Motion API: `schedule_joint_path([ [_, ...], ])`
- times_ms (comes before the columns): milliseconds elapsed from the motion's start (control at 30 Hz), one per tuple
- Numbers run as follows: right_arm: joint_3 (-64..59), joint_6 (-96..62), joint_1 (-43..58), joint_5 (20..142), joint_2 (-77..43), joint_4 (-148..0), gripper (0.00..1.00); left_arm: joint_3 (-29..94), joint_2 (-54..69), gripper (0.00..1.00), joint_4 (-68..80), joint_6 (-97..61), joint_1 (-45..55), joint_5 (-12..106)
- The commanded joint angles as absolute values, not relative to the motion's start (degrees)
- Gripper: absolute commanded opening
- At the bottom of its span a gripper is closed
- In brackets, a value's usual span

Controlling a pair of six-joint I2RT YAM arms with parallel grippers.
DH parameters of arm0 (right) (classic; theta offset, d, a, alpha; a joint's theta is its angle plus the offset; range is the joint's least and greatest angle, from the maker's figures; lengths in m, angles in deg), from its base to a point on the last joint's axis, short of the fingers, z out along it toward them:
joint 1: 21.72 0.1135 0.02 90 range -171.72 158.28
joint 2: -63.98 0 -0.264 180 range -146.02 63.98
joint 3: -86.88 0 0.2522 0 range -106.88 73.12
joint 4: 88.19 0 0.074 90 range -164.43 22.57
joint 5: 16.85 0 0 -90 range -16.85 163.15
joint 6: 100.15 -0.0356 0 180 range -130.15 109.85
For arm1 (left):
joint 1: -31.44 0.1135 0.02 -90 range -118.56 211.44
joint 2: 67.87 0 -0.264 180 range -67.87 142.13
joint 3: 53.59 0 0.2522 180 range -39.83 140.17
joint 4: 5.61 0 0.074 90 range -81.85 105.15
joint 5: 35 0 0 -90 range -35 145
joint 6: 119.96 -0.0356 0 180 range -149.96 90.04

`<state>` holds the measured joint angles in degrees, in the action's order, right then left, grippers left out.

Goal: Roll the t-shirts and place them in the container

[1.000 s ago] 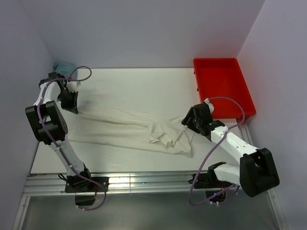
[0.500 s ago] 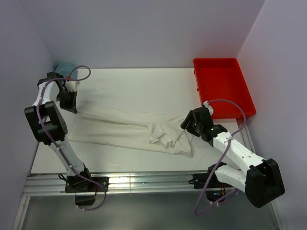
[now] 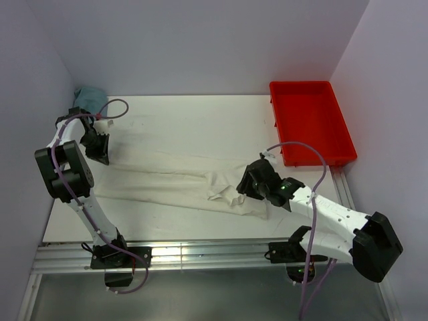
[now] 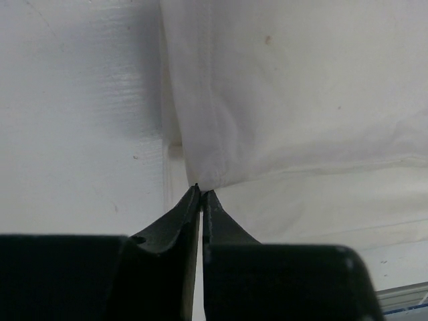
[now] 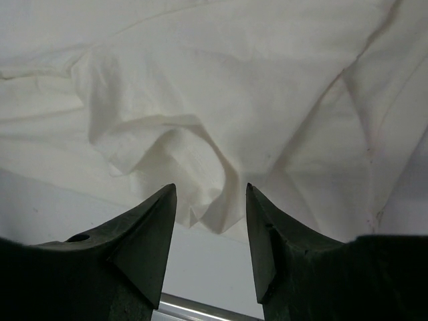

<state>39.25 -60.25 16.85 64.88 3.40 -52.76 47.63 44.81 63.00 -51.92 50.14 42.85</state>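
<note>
Nearest us, the right gripper [image 5: 209, 190] hangs open over the bunched right end of the cream t-shirt [image 3: 167, 179]. The shirt stretches leftward and slightly away across the table [image 3: 200, 120]. At its far corner the left gripper [image 4: 200, 192] is all but closed; we cannot tell if it pinches the cloth.

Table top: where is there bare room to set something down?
Free: the table behind the t-shirt, from the left arm to the red tray, and a narrower strip between shirt and near edge. Crowded: the middle band, where the shirt lies with left fingers and right fingers at its ends.
</note>
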Motion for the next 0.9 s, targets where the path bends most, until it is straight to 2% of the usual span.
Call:
schedule_joint_path([
  [0, 36.6, -63.3, 20.2, 62.2, 1.4, -52.5, 0.53, 47.2, 41.4, 0.11, 61.5, -53.0, 50.4, 42.9],
  [100, 35.4, -64.6, 22.9, 60.9, -1.2, -52.1, 0.5, 46.4, 40.3, 0.28, 60.9, -53.2, 50.4, 43.5],
  [133, 35.2, -65.2, 23.9, 60.8, -2.0, -51.8, 0.49, 46.1, 39.9, 0.37, 60.6, -53.3, 50.4, 43.7],
  [267, 34.7, -66.6, 25.8, 59.4, -4.7, -51.6, 0.33, 45.9, 37.5, 0.49, 59.8, -53.8, 50.7, 44.6],
  [333, 34.7, -67.7, 26.4, 58.6, -5.0, -50.5, 0.25, 46.9, 36.1, 0.52, 60.1, -54.0, 51.0, 44.8],
  [433, 35.2, -69.2, 27.9, 57.7, -4.1, -49.4, 0.21, 48.7, 34.0, 0.53, 61.1, -54.8, 51.1, 44.6],
  [633, 37.5, -73.2, 30.8, 55.8, 0.3, -45.5, 0.04, 54.0, 31.1, 0.54, 68.6, -58.3, 49.4, 38.4],
  [867, 41.5, -79.7, 35.4, 54.9, 1.8, -43.4, 0.01, 53.0, 28.7, 0.53, 74.2, -63.5, 42.5, 31.8],
])
